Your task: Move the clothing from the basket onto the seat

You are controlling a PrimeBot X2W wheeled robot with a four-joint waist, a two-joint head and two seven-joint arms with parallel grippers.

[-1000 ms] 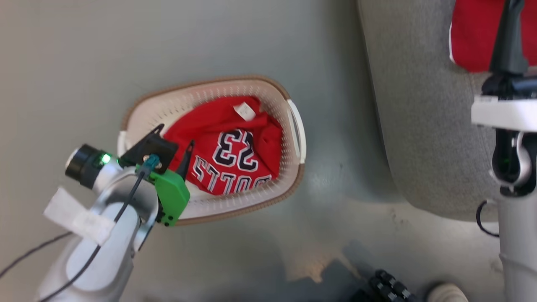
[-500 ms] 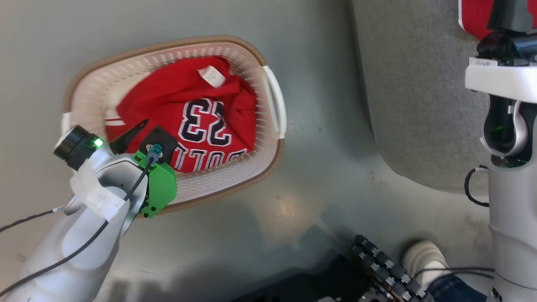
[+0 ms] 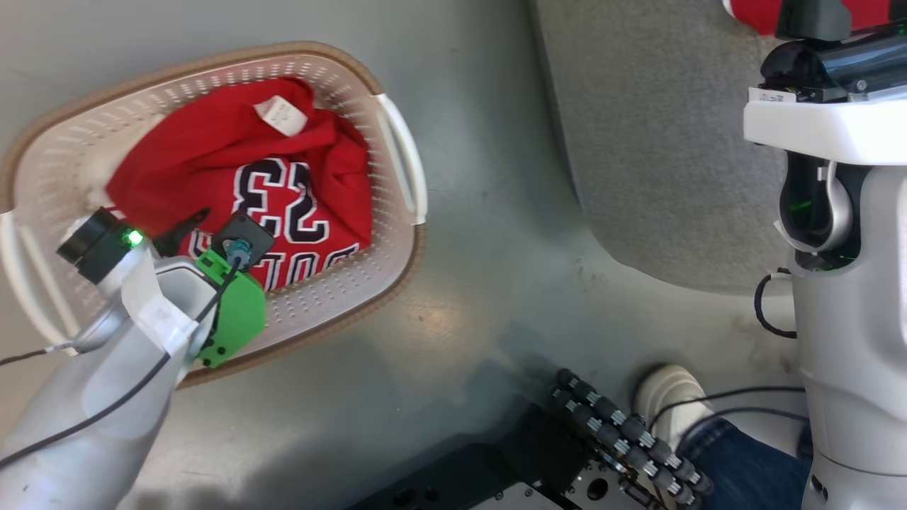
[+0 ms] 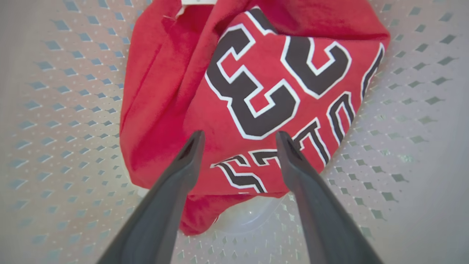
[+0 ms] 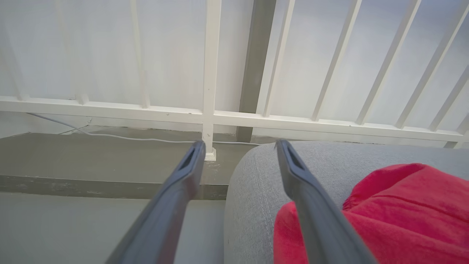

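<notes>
Lower left in the head view, the empty, wide-open left gripper point(image 4: 239, 135) now reaches deeper into the basket point(image 3: 333, 297), over the jersey point(image 4: 256, 91) and perhaps touching it, so a pinch seems next; upper right, the open right gripper point(image 5: 240, 143) hangs by the red garment point(image 5: 403, 205) on the seat point(image 3: 638, 142).

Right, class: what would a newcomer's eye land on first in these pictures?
The red jersey with its black 23, crumpled in the cream basket on the floor, with the open left gripper poised above it. Next, the second red garment lying on the grey seat.
</notes>
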